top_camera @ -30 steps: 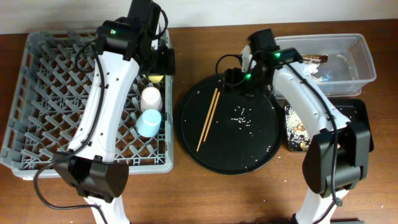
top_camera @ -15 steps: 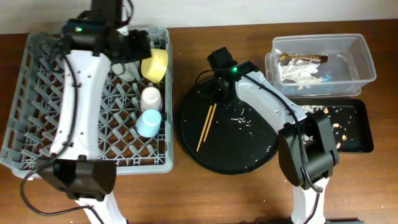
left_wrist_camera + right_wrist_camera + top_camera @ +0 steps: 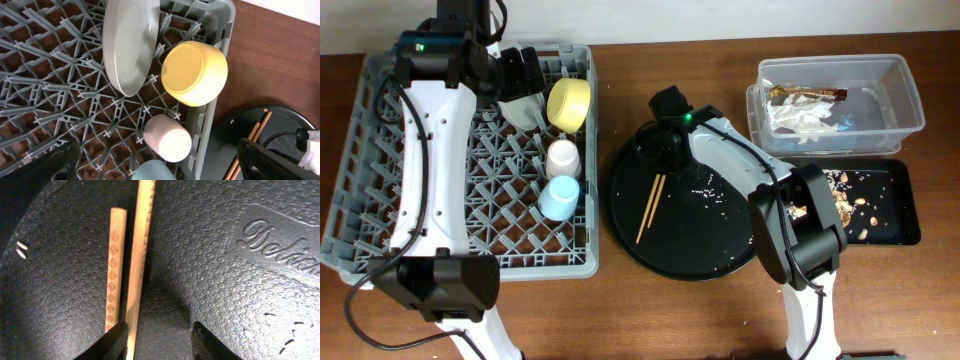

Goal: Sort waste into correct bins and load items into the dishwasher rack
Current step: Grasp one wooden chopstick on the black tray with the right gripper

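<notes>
The grey dishwasher rack (image 3: 380,200) holds a pale grey plate (image 3: 523,106) on edge, a yellow bowl (image 3: 569,102), a pink cup (image 3: 563,157) and a blue cup (image 3: 560,197). My left gripper (image 3: 520,78) hangs above the plate (image 3: 131,45) and the bowl (image 3: 195,73), open and empty. Two wooden chopsticks (image 3: 651,205) lie on the round black tray (image 3: 720,245). My right gripper (image 3: 663,155) is open low over their upper ends. In the right wrist view, one chopstick (image 3: 140,255) lies just inside the left finger of this gripper (image 3: 157,342).
A clear tub (image 3: 912,100) at the back right holds white tissue (image 3: 800,118) and a brown wrapper (image 3: 807,93). In front of it, a shallow black tray (image 3: 900,228) holds food scraps (image 3: 850,205). Rice grains (image 3: 705,182) dot the round tray.
My right arm swung left from the bins and came down over the chopsticks' upper ends. My left arm drew back to the left, and the yellow bowl and plate now show in the rack.
</notes>
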Motion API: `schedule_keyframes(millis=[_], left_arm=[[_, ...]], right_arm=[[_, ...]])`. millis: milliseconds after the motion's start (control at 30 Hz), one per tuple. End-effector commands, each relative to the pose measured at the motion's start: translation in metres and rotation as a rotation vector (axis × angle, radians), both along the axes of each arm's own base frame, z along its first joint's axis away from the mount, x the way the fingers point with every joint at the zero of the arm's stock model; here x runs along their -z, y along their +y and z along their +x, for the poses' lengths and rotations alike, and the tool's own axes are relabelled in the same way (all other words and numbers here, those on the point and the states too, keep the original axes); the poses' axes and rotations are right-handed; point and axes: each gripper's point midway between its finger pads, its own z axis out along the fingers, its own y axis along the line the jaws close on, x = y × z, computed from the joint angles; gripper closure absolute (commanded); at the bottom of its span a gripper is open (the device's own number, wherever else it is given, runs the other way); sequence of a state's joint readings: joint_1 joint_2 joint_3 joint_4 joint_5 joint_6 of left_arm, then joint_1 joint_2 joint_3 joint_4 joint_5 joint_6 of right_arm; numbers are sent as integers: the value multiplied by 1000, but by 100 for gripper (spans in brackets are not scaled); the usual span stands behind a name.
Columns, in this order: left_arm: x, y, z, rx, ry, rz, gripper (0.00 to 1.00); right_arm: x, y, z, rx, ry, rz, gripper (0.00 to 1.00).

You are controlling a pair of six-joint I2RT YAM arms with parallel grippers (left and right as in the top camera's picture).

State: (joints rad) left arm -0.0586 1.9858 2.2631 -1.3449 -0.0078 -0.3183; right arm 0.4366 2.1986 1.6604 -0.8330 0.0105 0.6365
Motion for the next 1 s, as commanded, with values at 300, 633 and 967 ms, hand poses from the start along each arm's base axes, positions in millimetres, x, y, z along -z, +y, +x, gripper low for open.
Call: schedule_keyframes(millis=[300,633,967], left_arm=[[-24,1,-5,-5,-58,-2,1],[-24,1,-5,-5,-58,-2,1],[-24,1,-5,-5,-58,-2,1]], right_arm=[[17,-4,0,36,18,-31,37],[17,-1,-6,53,64,19,82],[-46,-53,19,42,26,59,96]])
